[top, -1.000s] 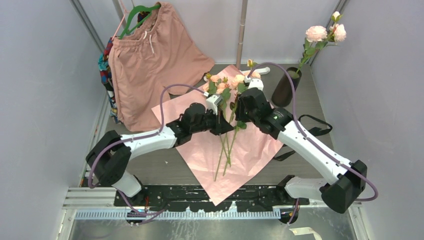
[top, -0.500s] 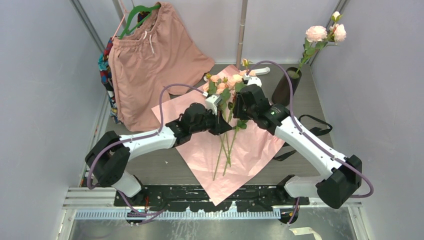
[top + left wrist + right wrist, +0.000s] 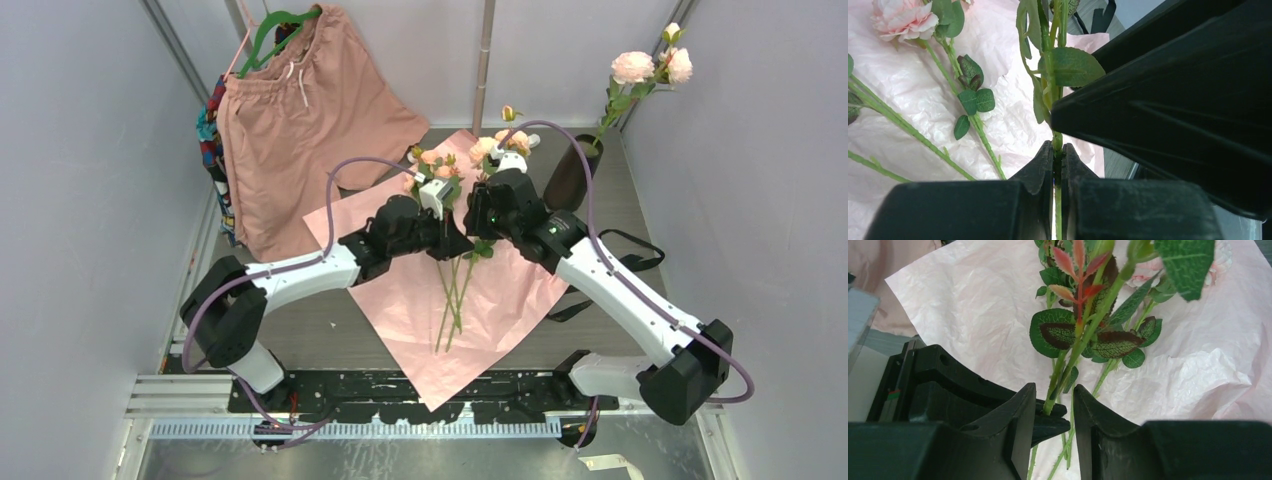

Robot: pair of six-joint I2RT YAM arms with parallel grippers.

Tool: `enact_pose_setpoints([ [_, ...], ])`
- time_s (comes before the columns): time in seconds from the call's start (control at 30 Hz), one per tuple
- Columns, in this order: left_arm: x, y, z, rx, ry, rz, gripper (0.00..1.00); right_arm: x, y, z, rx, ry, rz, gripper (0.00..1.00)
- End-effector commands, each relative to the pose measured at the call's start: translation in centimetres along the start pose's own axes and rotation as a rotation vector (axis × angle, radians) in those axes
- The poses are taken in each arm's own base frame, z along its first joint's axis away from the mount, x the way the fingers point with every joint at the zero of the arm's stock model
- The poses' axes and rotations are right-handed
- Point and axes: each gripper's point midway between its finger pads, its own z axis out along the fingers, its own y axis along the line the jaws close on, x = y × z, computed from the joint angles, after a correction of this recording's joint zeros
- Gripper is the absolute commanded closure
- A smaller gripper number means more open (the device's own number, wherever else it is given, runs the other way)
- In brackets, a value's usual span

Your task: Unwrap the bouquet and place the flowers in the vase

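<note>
The bouquet's pink paper (image 3: 420, 300) lies spread flat on the table. Several flowers (image 3: 440, 165) rest on it, with their thin stems (image 3: 448, 305) pointing toward me. My left gripper (image 3: 452, 242) (image 3: 1058, 147) is shut on one green flower stem (image 3: 1057, 135), which stands up from the jaws. My right gripper (image 3: 474, 222) (image 3: 1054, 390) is open, with a jaw on each side of that same stem (image 3: 1064, 371) just above the left fingertips (image 3: 1048, 420). The stem's leaves and peach blooms (image 3: 486, 148) rise over both grippers. The black vase (image 3: 568, 175) stands at the back right.
Two paler pink blooms (image 3: 632, 67) stand in the vase. Salmon shorts (image 3: 300, 110) hang on a green hanger at the back left. A black ribbon (image 3: 625, 252) lies looped on the table to the right of the paper. Grey walls close in on both sides.
Both grippers have lifted slightly and shifted toward the back, raising the held stem's blooms. The right jaws have narrowed a little around the stem.
</note>
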Motion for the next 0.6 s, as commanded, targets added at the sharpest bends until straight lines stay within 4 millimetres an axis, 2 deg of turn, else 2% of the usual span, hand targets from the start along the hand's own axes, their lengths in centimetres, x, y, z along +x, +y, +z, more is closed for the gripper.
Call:
enact_pose_setpoints([
  [0.0, -3.3, -2.7, -0.2, 0.078, -0.076, 0.03, 1.0, -2.3, 1.8, 0.5, -0.053, -0.063, 0.021, 0.63],
  [0.17, -3.8, -3.2, -0.6, 0.087, -0.075, 0.043, 1.0, -2.5, 1.9, 0.9, -0.05, -0.066, 0.019, 0.85],
  [0.3, -4.0, -3.2, -1.2, 0.073, -0.081, 0.055, 1.0, -2.9, 1.7, 0.7, -0.037, -0.074, 0.008, 0.89],
  [0.4, -4.3, -3.4, -1.8, 0.071, -0.094, 0.061, 1.0, -3.0, 1.5, 0.8, -0.026, -0.074, 0.0, 0.99],
  [0.57, -4.5, -3.3, -2.6, 0.056, -0.105, 0.07, 1.0, -3.2, 1.7, 0.8, -0.031, -0.079, -0.003, 0.99],
])
